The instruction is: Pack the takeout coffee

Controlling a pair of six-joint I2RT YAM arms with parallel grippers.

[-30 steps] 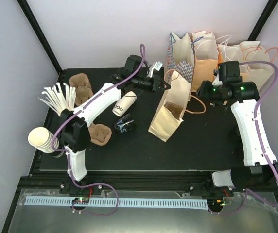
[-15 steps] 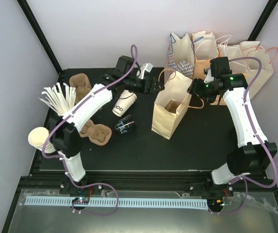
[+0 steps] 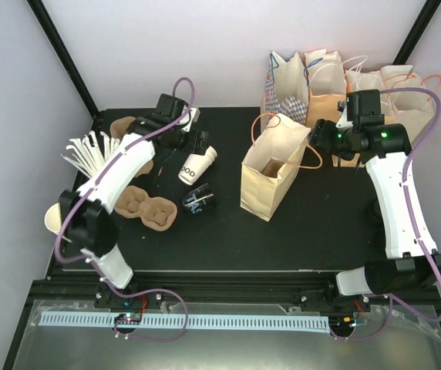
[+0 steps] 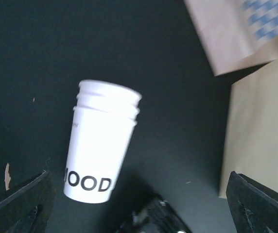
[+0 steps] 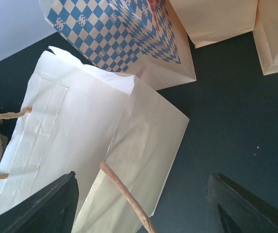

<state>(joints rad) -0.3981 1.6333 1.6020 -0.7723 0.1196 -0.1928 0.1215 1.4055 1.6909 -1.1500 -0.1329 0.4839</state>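
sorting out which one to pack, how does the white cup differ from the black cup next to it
The white cup has bold black lettering, while the black cup has pale lettering. The white cup looks longer and the black cup shorter. The white cup lies farther back, the black cup nearer the front. Both lie on their sides.

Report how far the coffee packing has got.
Done: the paper bag stands open. In hand: nothing; the left tool hangs open over the white cup, which lies on its side on the table, and the right tool is open beside the bag's handle. Left: grasp the cup and set it in the bag.
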